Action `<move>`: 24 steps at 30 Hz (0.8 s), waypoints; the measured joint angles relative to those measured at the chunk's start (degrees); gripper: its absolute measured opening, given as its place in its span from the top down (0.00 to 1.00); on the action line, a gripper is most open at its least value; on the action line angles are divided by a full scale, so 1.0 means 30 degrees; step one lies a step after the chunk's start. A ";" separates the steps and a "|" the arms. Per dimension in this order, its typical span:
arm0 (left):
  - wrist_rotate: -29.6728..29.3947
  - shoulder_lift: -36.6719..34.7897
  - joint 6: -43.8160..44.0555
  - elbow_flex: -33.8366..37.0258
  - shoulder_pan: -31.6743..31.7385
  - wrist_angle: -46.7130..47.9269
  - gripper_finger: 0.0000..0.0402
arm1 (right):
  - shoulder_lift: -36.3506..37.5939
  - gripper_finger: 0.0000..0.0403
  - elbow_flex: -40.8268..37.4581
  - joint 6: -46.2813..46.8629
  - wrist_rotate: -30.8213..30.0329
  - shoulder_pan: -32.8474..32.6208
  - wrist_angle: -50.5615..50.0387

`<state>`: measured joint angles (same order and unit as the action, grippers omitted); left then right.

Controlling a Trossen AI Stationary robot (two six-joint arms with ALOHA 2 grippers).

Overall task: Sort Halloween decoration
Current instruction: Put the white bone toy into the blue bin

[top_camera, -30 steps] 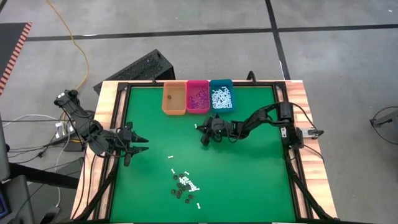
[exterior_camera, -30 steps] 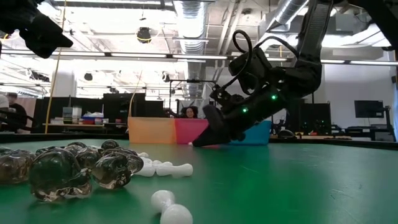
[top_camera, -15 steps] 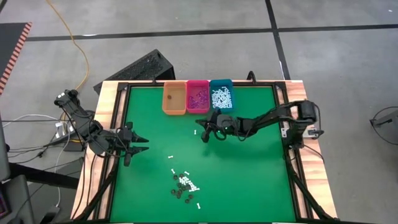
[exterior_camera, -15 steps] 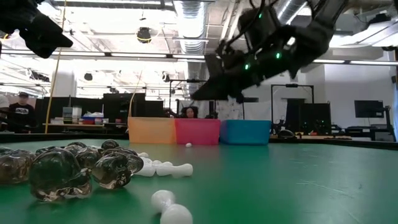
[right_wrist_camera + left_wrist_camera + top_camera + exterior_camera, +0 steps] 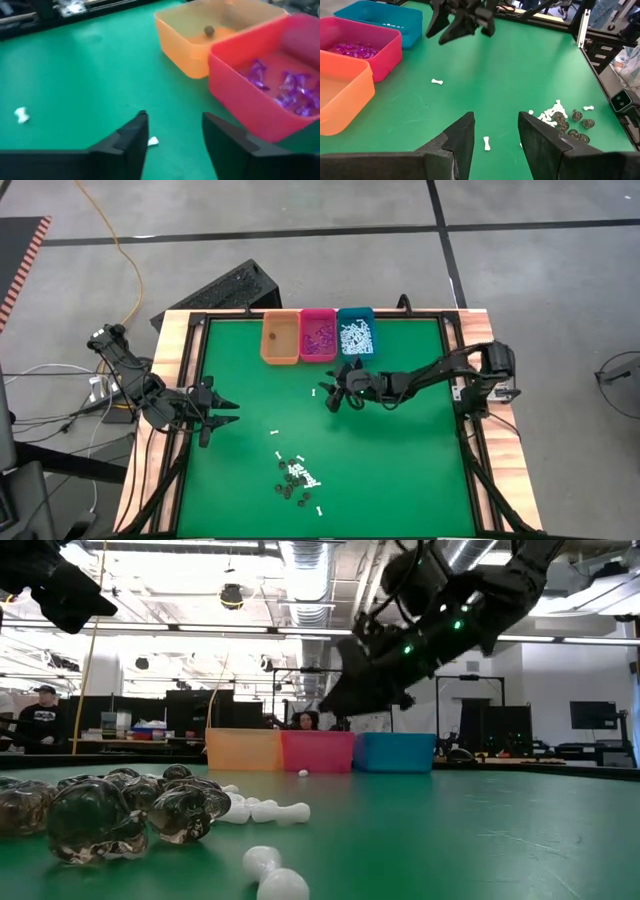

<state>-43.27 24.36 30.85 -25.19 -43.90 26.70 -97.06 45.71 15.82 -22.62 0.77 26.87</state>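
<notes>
The right gripper (image 5: 331, 387) is seen raised above the green desk (image 5: 400, 470), just in front of the pink bin (image 5: 319, 335). A second ago it was down at the desk surface with fingers together; half a second ago it was already lifted. Now its fingers (image 5: 131, 134) are apart with nothing between them. A white stick (image 5: 314, 391) lies on the desk just beside it, and in the right wrist view a white bit (image 5: 153, 142) is seen on the cloth under the fingers. Judged from this: the pick was let go or missed short of the bins, so this piece is likely still to be sorted.

The left gripper (image 5: 222, 414) is held at the desk's left side, unchanged, fingers (image 5: 461, 138) apart and empty.

Most unsorted decorations (image 5: 298, 477) are heaped near the front centre of the desk: white sticks mixed with dark bits, a few strays around. The teal bin (image 5: 355, 332) holds white sticks, the pink bin purple bits, the orange bin (image 5: 281, 338) one dark bit.

Nothing stands between the right gripper and the bins. A person (image 5: 38, 715) is seen in the room beyond, well clear.
</notes>
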 joint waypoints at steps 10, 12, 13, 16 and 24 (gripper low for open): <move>0.0324 0.0007 0.0000 -0.0007 -0.0002 0.0508 0.65 | -0.4419 0.37 0.1179 0.1723 -0.1568 -0.0646 0.2272; 0.0335 0.0000 0.0000 -0.0007 -0.0002 0.0487 0.65 | -0.5074 0.37 0.1759 0.1710 -0.1643 -0.0641 0.2292; 0.0335 0.0007 0.0000 -0.0007 0.0005 0.0600 0.65 | -0.5497 0.37 0.2009 0.1717 -0.1636 -0.0641 0.2338; 0.0328 0.0007 0.0003 -0.0007 0.0001 0.0833 0.65 | -0.6580 0.37 0.2824 0.1730 -0.1656 -0.0634 0.2125; 0.0313 0.0000 0.0000 -0.0007 0.0004 0.1165 0.65 | -0.8246 0.41 0.3840 0.2963 -0.3086 -0.0677 0.1963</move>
<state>-42.33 24.36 30.85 -25.21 -43.88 30.20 -121.80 57.23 24.71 -31.88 -1.26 32.76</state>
